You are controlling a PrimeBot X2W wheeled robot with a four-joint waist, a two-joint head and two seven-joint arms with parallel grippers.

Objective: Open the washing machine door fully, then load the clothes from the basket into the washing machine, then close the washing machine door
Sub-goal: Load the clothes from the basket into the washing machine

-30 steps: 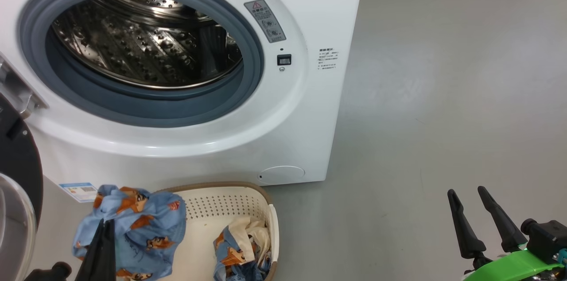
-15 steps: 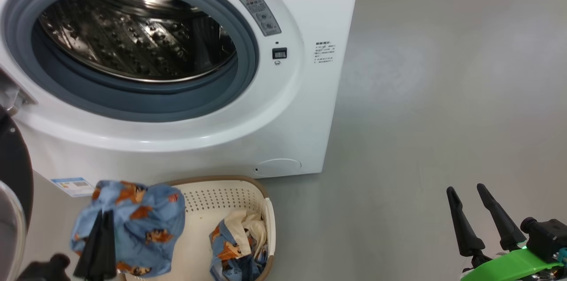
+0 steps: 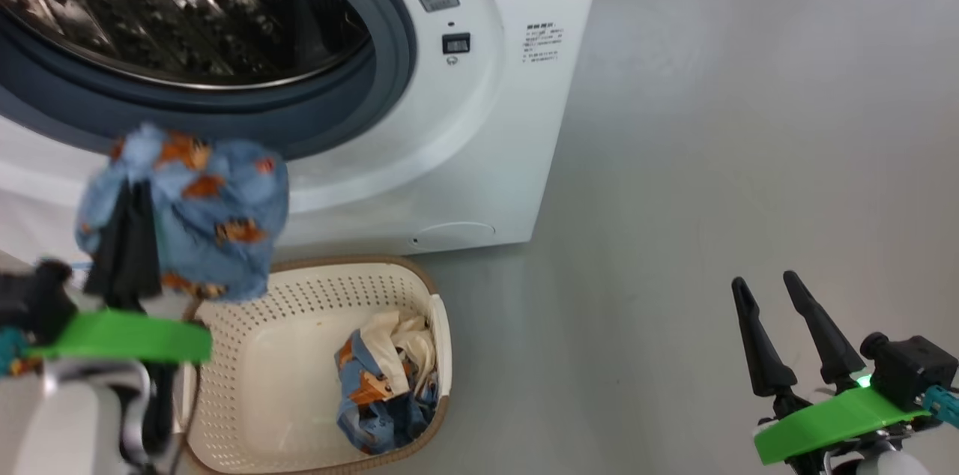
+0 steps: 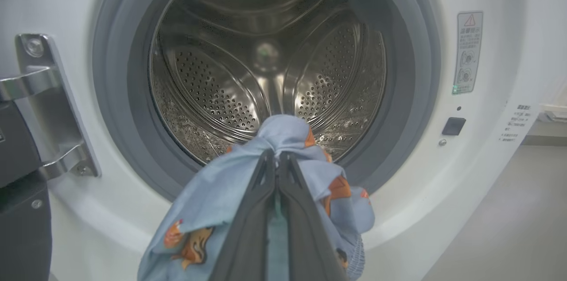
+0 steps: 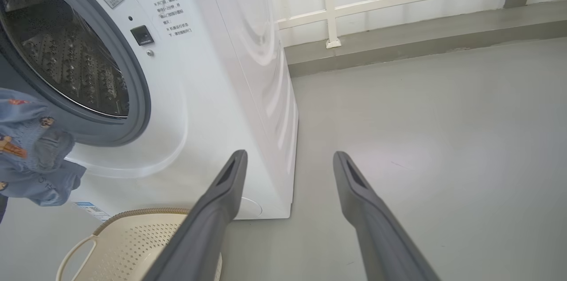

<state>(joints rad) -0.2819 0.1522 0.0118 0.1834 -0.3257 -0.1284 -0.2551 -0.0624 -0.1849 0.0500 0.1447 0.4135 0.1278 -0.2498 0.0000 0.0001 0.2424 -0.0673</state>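
One garment (image 3: 217,213) higher, one bundle (image 3: 382,385) in basket (image 3: 300,303)

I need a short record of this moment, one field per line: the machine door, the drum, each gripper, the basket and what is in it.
washing machine door: open, swung to the left on its metal hinge
drum: no clothes visible inside
left gripper: jaws shut on a light blue printed garment, held in front of the drum opening
basket: on the floor before the washing machine; one bundle of blue and cream clothes at its right end
right gripper: jaws open, holding nothing
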